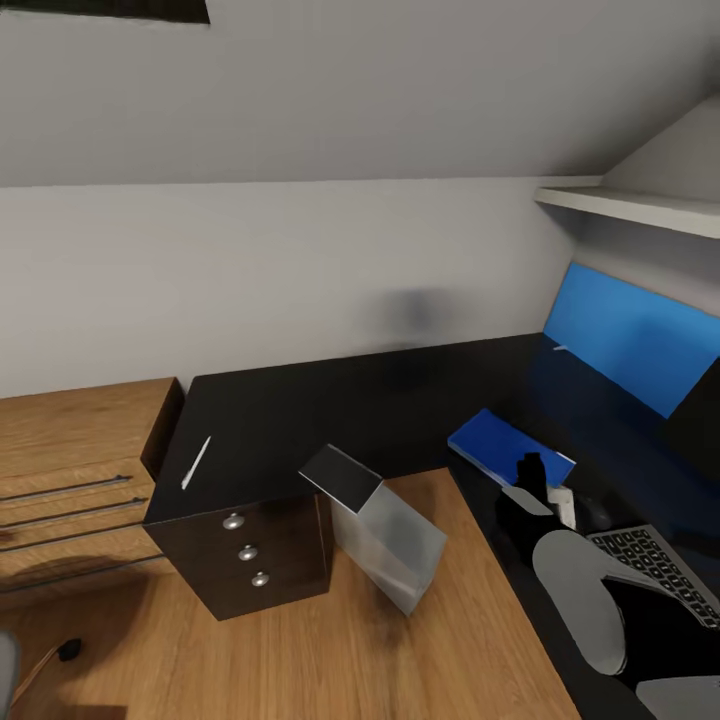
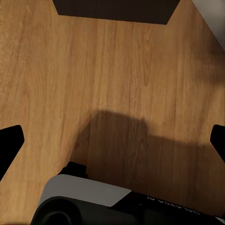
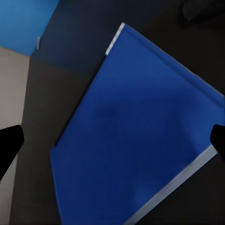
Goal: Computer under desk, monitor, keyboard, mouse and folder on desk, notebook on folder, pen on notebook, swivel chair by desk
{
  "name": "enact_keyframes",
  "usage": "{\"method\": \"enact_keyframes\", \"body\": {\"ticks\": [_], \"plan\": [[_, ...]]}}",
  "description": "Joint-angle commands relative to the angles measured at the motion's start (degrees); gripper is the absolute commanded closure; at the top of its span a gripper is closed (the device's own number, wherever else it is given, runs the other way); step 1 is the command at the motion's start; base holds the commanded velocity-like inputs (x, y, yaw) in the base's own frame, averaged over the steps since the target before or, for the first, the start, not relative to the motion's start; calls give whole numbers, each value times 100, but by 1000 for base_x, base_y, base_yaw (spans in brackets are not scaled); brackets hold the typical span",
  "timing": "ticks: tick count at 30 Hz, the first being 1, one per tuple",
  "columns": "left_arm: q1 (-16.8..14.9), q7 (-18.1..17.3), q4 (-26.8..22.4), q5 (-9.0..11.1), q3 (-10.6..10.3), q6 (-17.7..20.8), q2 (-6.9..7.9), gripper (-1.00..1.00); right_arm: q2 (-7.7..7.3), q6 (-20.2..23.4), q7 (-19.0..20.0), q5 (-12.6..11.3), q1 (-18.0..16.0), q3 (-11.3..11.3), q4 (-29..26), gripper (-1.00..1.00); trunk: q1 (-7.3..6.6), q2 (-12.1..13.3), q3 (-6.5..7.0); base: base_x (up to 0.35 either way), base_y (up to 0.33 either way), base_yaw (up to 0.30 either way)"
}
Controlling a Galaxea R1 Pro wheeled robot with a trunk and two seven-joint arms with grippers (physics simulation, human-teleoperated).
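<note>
Right gripper [image 3: 112,140]: jaws wide, above the blue notebook [image 1: 508,448].
Notebook: flat on the desk [image 1: 330,400], beside the keyboard [image 1: 655,570].
Left gripper [image 2: 112,140]: wide, over wood floor [image 2: 93,75].

The right arm [image 1: 580,590] covered part of the keyboard [image 1: 660,570] and the blue notebook's [image 1: 505,447] near corner. The monitor [image 1: 640,335] ran off the head view's right edge. Both wrist views cropped the fingertips [image 3: 9,145] at their edges.
</note>
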Motion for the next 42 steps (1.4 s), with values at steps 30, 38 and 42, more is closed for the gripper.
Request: {"method": "enact_keyframes", "body": {"ticks": [30,38,42], "plan": [[-6,63,-2,47,-22,-68,5,-100,748,1010,-5,641,-3,-13,-186,-100,0,-4,35,0,0,102],[-6,60,-4,47,-34,-67,5,-100,751,2350,107,667,-3,-6,-217,-100,0,-4,36,0,0,69],[-6,56,-2,47,-37,-67,5,-100,739,2417,227,673,-3,-5,-224,-100,0,-4,36,0,0,4]]}}
